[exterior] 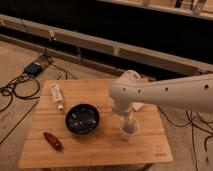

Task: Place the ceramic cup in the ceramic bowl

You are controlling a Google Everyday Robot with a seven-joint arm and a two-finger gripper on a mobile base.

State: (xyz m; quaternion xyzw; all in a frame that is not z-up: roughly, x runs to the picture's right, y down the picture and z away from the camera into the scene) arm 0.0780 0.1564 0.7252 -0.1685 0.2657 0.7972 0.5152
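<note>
The ceramic cup (129, 129) is a small white tumbler standing upright on the wooden table (95, 147), right of the bowl. The ceramic bowl (82, 119) is round, black and glossy, near the table's middle. My gripper (126, 120) hangs from the white arm (165, 92) that comes in from the right, and it sits directly over the cup's rim, at or just inside it. The arm's wrist is above the gripper's lower end.
A white printed tube (57, 96) lies at the table's back left. A dark red-brown object (52, 140) lies at the front left. A white thing (137, 106) shows behind the arm. Cables and a blue box (35, 68) lie on the floor at left.
</note>
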